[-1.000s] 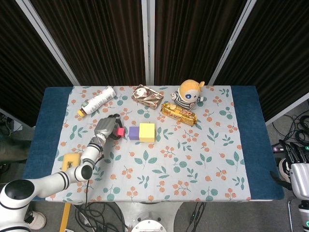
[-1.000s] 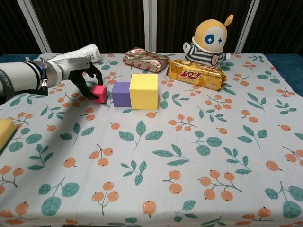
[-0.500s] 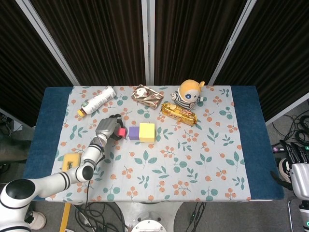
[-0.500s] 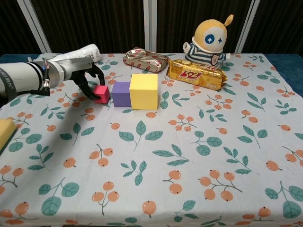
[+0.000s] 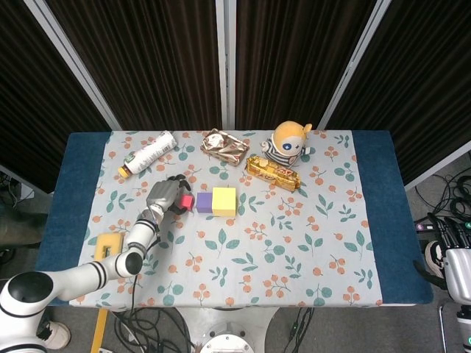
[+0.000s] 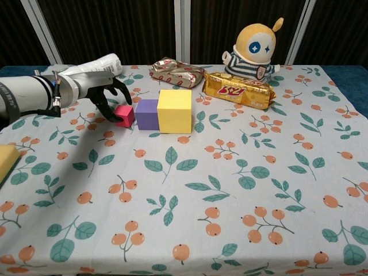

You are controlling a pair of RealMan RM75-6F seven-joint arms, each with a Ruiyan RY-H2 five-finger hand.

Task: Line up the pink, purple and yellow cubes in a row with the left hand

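Three cubes sit in a row on the floral cloth: a small pink cube [image 6: 125,115] [image 5: 187,201], a purple cube [image 6: 146,114] [image 5: 204,202] and a larger yellow cube [image 6: 174,110] [image 5: 224,201]. The pink cube sits close against the purple cube's left face. My left hand [image 6: 109,96] [image 5: 166,195] grips the pink cube from its left side, dark fingers curled around it. The right hand [image 5: 450,257] shows only at the right edge of the head view, off the table, and its fingers are unclear.
Behind the cubes lie a white bottle [image 6: 99,64], a brown foil pack [image 6: 177,72], a gold snack bag [image 6: 240,89] and a striped plush toy [image 6: 256,48]. A yellow sponge [image 6: 6,161] sits at the left edge.
My left hand has carried the pink cube to the right, closing the gap to the purple cube. The purple and yellow cubes have not moved.
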